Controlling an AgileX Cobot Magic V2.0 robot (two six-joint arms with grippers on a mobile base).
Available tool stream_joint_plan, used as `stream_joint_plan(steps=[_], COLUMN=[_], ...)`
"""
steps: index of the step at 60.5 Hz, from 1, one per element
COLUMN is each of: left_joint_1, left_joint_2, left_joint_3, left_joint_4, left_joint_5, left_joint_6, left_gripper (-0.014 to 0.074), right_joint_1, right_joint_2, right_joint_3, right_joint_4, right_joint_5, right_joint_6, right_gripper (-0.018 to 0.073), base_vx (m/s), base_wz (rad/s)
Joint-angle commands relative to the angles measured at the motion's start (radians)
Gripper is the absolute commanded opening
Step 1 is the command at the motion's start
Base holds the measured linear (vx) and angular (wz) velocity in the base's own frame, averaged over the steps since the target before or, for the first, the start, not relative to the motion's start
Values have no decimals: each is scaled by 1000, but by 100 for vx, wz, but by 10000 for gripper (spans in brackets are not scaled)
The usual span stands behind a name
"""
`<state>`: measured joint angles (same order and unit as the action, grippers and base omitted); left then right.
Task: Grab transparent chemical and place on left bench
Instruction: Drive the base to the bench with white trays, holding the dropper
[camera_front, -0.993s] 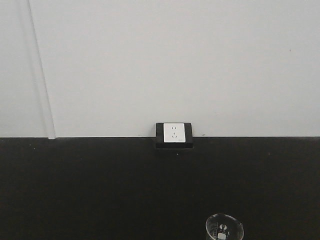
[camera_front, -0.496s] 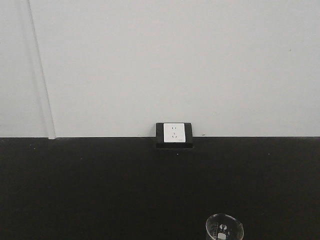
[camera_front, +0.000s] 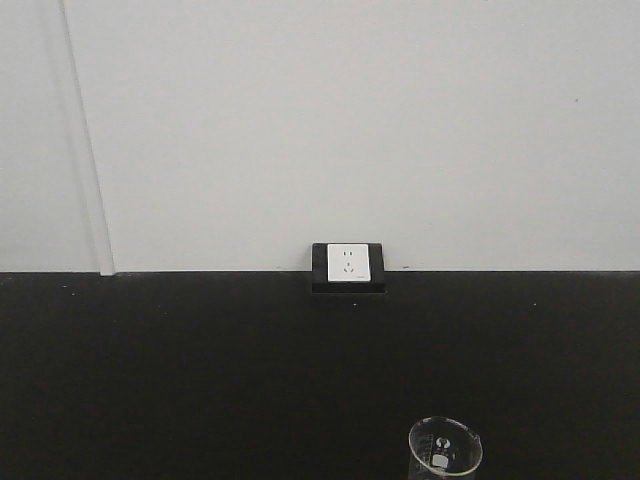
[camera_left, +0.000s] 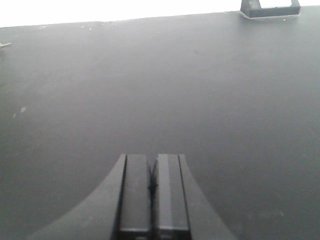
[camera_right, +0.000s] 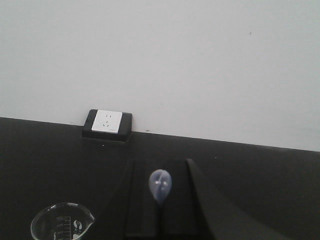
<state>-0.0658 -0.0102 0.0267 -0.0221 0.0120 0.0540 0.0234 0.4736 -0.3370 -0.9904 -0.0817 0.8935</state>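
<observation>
- Exterior front-facing view: the transparent chemical (camera_front: 445, 453) stands upright on the black tabletop (camera_front: 200, 380), well forward of the rear edge and its wall socket (camera_front: 348, 265).
- Right wrist view: the right end effector (camera_right: 160, 166) is clenched on nothing, with the transparent chemical apart at its left.
- Left wrist view: the left end effector (camera_left: 151, 162) is clenched on nothing.
- Hazard: smooth glass may tip under an off-centre approach, and the closed right end effector must open to grasp it.
</observation>
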Motion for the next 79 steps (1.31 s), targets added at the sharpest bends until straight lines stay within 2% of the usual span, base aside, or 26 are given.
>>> stream_joint_plan(steps=[1,60,79], left_joint_1=[-2,-2,-2], left_joint_2=[-19,-19,-19], left_joint_3=[16,16,16], left_joint_4=[-1,-1,-1], left_joint_5=[-78,-78,-78], left_joint_6=[-8,-8,-8], left_gripper=[-3,-3,-3], right_joint_1=[-5,-5,-5], right_joint_2=[4,4,4], right_joint_3=[-32,-32,-32], right_joint_4=[-3,-3,-3], right_joint_5=[-34,-34,-34], right_joint_6=[-6,-6,-6], right_gripper=[-3,-3,-3], base_vx=[-9,-23,-31], base_wz=[-2,-3,16])
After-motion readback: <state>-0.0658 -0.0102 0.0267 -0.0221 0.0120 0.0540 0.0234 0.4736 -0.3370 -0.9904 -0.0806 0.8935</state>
